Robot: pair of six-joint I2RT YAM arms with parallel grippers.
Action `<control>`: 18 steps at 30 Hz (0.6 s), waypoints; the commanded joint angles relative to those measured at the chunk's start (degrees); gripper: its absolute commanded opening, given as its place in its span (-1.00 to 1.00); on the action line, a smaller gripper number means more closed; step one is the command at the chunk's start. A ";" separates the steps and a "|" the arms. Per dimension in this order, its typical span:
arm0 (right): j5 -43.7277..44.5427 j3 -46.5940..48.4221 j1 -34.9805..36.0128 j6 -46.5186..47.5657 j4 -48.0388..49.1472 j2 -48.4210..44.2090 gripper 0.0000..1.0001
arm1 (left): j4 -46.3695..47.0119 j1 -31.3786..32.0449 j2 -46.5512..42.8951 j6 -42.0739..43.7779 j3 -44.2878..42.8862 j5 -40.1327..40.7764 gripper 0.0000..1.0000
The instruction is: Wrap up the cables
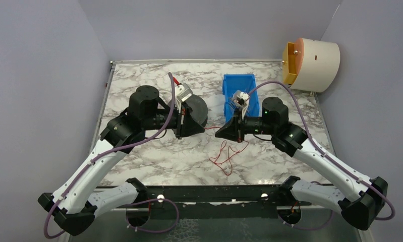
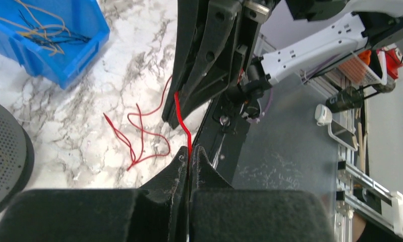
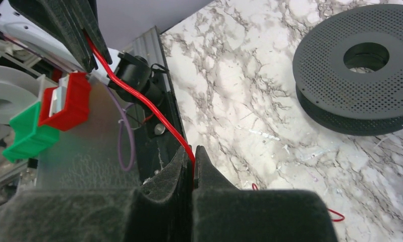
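Red cable (image 2: 181, 113) looks thin, floppy and light. Left gripper (image 2: 189, 157) and right gripper (image 3: 193, 157) each pinch it tight, close together.

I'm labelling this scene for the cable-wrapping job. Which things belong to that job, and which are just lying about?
Job:
- red cable, pinched by the left end effector and the right end effector
- black spool
- yellow-orange wires in the blue bin

Lying about:
- cream drum, far right
- red block and green block
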State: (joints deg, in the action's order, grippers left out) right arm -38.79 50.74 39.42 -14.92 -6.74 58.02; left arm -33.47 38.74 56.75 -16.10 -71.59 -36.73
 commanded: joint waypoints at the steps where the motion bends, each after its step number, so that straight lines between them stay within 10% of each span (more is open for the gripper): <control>1: 5.41 1.87 0.31 5.79 -7.12 -0.71 -0.98 | -4.85 0.11 -0.81 2.59 -0.02 -3.97 -1.00; 11: -0.74 -1.89 0.24 8.90 -8.69 -1.58 -0.43 | -6.87 0.13 -1.36 1.59 -2.58 -1.77 -1.00; 18: -3.87 -4.78 0.30 7.45 -5.42 -0.85 -0.41 | -6.87 0.11 -0.90 1.00 -3.50 -2.82 -1.00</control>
State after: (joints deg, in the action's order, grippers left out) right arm -39.77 47.18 40.01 -7.42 -13.32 57.30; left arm -39.97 38.76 56.55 -14.41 -72.84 -37.58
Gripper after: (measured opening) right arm 0.315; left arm 0.014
